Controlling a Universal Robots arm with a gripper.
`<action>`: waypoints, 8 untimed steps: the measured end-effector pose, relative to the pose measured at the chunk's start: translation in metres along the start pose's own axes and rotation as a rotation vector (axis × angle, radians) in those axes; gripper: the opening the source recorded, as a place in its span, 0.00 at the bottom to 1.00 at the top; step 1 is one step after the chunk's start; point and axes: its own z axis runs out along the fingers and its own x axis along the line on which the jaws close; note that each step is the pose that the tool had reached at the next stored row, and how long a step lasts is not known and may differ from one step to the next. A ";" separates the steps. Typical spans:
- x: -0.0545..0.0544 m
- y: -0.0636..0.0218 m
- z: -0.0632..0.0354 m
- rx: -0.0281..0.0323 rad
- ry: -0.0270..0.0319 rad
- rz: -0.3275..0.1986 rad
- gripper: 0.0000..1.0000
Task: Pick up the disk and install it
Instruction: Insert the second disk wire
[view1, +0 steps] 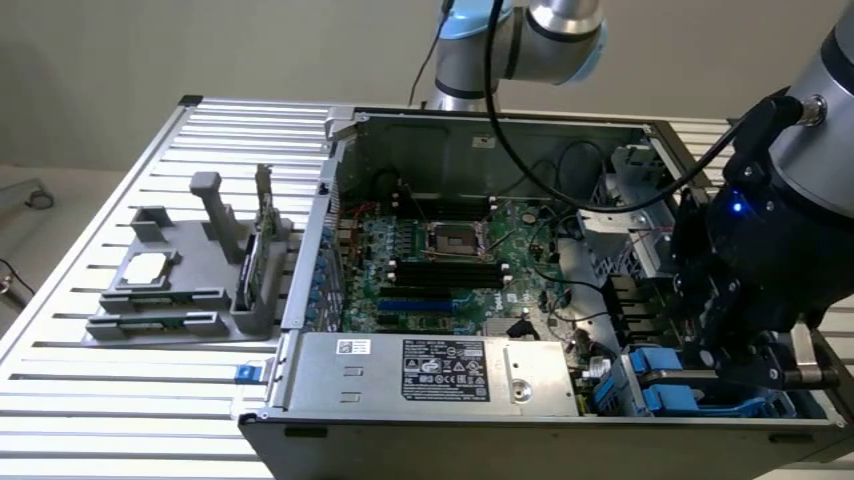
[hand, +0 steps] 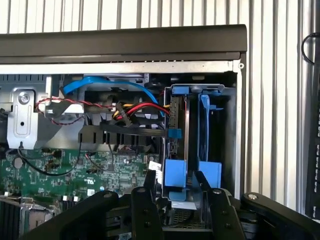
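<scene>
The disk (view1: 663, 388) stands on edge in the drive bay at the near corner of the open computer case, on the exterior view's right, with its bright blue rails showing. In the wrist view the disk (hand: 204, 130) runs away from me in its slot, its blue end tabs nearest the camera. My gripper (view1: 731, 368) hangs just above that bay. The gripper (hand: 176, 181) is open, its black fingers (hand: 150, 186) straddling the blue tabs with a small gap visible on one side. Nothing is lifted.
A grey labelled power-supply box (view1: 427, 372) lies along the case's front beside the bay. The green motherboard (view1: 441, 262) fills the case floor. Red, yellow and blue cables (hand: 131, 109) run close to the bay. A grey fixture (view1: 187, 295) with a small square chip (view1: 150, 266) sits on the slatted table.
</scene>
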 end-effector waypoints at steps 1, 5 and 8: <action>0.000 -0.0003 -0.0003 0.0000 0.0000 0.000 0.43; 0.000 -0.0003 -0.0003 -0.0003 0.0020 0.000 0.34; 0.000 -0.0003 -0.0003 -0.0004 0.0020 0.000 0.16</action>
